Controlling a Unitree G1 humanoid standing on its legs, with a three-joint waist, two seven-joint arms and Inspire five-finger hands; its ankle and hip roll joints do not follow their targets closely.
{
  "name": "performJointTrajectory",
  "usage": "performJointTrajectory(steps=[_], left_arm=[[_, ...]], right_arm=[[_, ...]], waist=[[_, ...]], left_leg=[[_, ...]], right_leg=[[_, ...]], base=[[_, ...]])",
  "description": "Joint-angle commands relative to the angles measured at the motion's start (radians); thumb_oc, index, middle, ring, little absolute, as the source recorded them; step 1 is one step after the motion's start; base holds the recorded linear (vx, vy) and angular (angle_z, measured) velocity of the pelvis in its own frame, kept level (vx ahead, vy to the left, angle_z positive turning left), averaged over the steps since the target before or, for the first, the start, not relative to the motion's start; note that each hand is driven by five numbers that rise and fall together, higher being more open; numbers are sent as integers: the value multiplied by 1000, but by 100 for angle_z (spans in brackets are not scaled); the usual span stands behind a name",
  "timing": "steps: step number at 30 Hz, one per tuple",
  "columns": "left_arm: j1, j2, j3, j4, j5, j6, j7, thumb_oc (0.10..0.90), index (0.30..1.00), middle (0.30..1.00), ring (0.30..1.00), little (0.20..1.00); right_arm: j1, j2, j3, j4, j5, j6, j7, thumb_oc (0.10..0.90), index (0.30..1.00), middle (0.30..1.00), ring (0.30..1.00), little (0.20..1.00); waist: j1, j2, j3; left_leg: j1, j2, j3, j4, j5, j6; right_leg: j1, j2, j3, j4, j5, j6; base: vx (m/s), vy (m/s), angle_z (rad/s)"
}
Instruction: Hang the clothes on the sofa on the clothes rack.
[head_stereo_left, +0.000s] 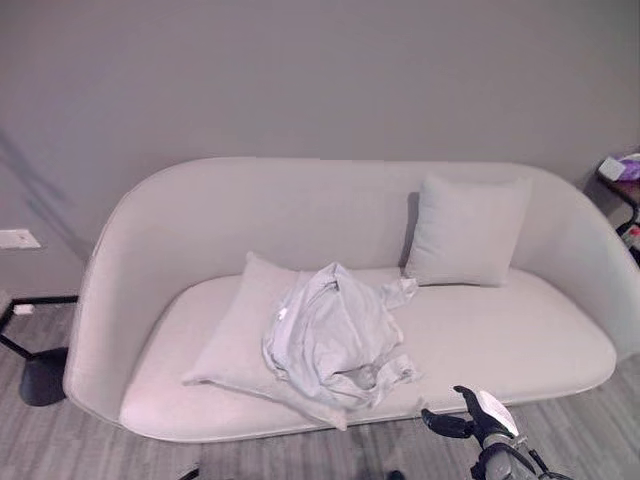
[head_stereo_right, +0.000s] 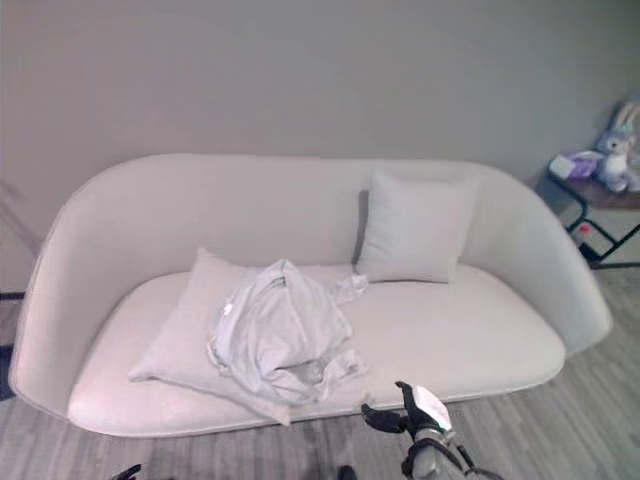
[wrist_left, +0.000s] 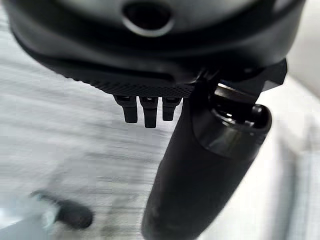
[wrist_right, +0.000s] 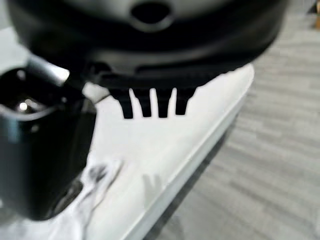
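Right hand: right hand (head_stereo_left: 480, 418) hovers low in front of the sofa's near edge, just right of the garment; fingers straight and relaxed, holding nothing, black thumb standing apart.
Left hand: left hand (wrist_left: 150, 107) hangs over the grey plank floor (wrist_left: 65, 145); the fingers that show are straight, nothing in them.
Garment: crumpled pale grey shirt (head_stereo_left: 335, 340) lies heaped on the seat, half over a flat cushion (head_stereo_left: 235, 335), left of centre and close to the near edge.
Handling: looks light, soft and limp; it will likely sag and unfold when lifted, with no stiffness to hold a shape.
Where to grip: a raised fold at the top of the heap, or the bunched edge nearest the right hand, seems the surest pinch.
Sofa: pale curved sofa (head_stereo_left: 520, 345) against a grey wall, an upright square pillow (head_stereo_left: 465, 232) at its back right.
Surroundings: dark stand base (head_stereo_left: 42, 375) on the floor far left; small side table (head_stereo_right: 600, 195) with a plush toy (head_stereo_right: 618, 155) far right.
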Motion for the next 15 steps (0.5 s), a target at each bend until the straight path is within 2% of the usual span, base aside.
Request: performJointTrajectory(steps=[1,2,4,5,6,7,10,11,14,15], left_arm=[[-62,-47,-39,10,16,-42,0,800,900,900,900,900],[-59,-56,-56,8,7,-40,2,800,900,900,900,900],[-58,-58,-61,5,-5,-40,3,800,900,900,900,900],[-55,-63,-79,-1,-16,-42,9,800,900,900,900,900],[-64,-70,-114,-9,-24,-41,19,800,900,900,900,900],[-65,-70,-114,-9,-25,-41,20,800,900,900,900,900],[-80,-79,-167,-35,-15,-34,26,800,900,900,900,900],[-74,-78,-176,-40,-4,-32,24,800,900,900,900,900],[-49,-70,-185,-21,26,-17,14,800,900,900,900,900],[-50,-70,-185,-20,27,-17,14,800,900,900,900,900]], right_arm=[[-102,-118,-40,-57,8,-49,-56,800,900,900,900,900],[-120,-109,-48,-28,58,-57,-75,800,900,900,900,900],[-127,-105,-51,-14,81,-65,-87,800,900,900,900,900],[-150,-84,-70,16,157,-79,-109,800,900,900,900,900],[-175,-68,-118,49,284,-104,-142,800,900,900,900,900],[-176,-68,-118,51,285,-105,-142,800,900,900,900,900],[-195,-78,-170,81,420,-133,-165,800,900,900,900,900],[-201,-88,-183,90,455,-135,-161,800,900,900,900,900],[-246,-106,-224,107,568,-158,-137,800,900,900,900,900],[-247,-106,-224,108,568,-158,-137,800,900,900,900,900]], waist=[[13,34,1],[18,52,-2],[18,62,-3],[20,82,1],[17,94,27],[14,94,28],[-10,108,64],[-13,120,63],[-13,153,53],[-14,152,51]], left_leg=[[-81,239,38,1,-16,-108],[-104,273,16,1,3,-125],[-115,289,0,1,12,-135],[-130,318,-13,1,29,-154],[-174,327,29,23,61,-156],[-177,326,24,27,60,-156],[-273,335,256,107,92,-140],[-284,339,298,107,100,-139],[-281,336,298,60,115,-140],[-285,334,298,59,118,-139]], right_leg=[[8,5,5,15,-39,18],[16,40,-5,15,-75,-2],[22,57,-13,15,-91,-13],[38,80,-34,15,-121,-28],[56,74,-76,15,-136,-37],[58,73,-80,15,-137,-37],[79,44,-186,15,-149,-39],[78,48,-206,15,-152,-41],[74,53,-222,15,-156,-36],[70,52,-223,15,-155,-36]], base=[[92,-295,9],[84,-263,13],[84,-160,47],[79,-101,78],[78,-101,65],[-22,-19,62],[-83,-18,89],[-7,-36,111],[66,6,113],[56,43,53]])
